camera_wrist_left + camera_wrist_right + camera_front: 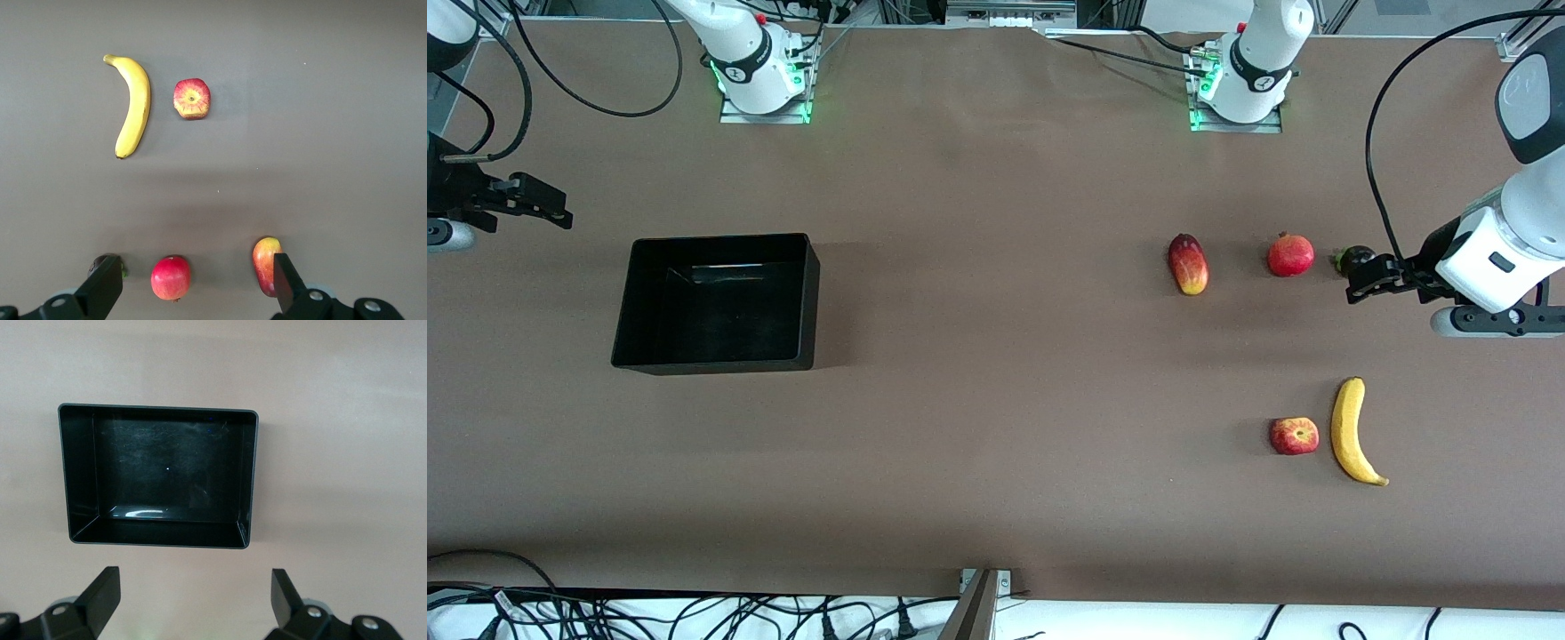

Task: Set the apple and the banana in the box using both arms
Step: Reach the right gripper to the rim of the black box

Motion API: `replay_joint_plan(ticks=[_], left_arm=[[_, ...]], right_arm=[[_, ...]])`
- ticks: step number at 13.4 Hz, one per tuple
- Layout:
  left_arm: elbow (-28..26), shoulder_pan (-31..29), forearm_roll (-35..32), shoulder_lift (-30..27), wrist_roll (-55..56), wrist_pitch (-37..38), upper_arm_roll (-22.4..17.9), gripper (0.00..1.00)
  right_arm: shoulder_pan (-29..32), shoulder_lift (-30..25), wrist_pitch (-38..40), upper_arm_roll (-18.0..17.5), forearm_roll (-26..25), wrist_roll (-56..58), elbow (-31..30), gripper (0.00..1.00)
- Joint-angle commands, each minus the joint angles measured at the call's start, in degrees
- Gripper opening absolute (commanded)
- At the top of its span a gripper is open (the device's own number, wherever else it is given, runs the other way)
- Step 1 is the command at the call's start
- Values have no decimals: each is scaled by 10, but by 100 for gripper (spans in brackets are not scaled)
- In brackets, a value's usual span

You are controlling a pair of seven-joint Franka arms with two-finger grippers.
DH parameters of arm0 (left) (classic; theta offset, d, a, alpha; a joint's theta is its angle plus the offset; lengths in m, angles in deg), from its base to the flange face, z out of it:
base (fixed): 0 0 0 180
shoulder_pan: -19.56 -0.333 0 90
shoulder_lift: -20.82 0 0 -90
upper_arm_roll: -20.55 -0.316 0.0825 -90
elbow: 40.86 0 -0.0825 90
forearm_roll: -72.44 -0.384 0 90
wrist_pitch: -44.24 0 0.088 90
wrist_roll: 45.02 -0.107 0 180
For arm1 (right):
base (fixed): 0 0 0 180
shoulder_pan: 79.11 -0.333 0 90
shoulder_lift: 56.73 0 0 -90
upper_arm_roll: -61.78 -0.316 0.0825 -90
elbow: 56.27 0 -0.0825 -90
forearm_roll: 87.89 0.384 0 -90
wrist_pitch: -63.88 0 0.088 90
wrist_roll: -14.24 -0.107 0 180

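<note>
Left gripper [1356, 280], jaws spread and empty, over a dark fruit, away from the banana [1352, 431] and apple [1294, 436], both nearer the front camera; banana's length apparently crosswise to the jaws. Right gripper [193, 600] spread, waiting by the box [67, 473].

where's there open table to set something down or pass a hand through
Widest bare stretch: between the box and the mango. A bare band also separates the pomegranate from the apple. Crowded: apple beside banana; left gripper over a dark fruit.
</note>
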Motion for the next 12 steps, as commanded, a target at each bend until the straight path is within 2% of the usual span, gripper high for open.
replay_joint_plan(ticks=[1,7,9,12], left_arm=[[4,-5,-15,-13,-3,19,6,100],[12,-6,-17,-17,-3,29,6,100],[12,-5,-17,-21,-8,29,6,100],[11,-5,-17,-18,-13,26,4,100]], right_arm=[[2,3,13,1,6,-7,13,100],[3,9,16,2,1,-5,18,100],[2,18,55,2,6,-8,22,100],[11,33,70,13,2,9,19,100]])
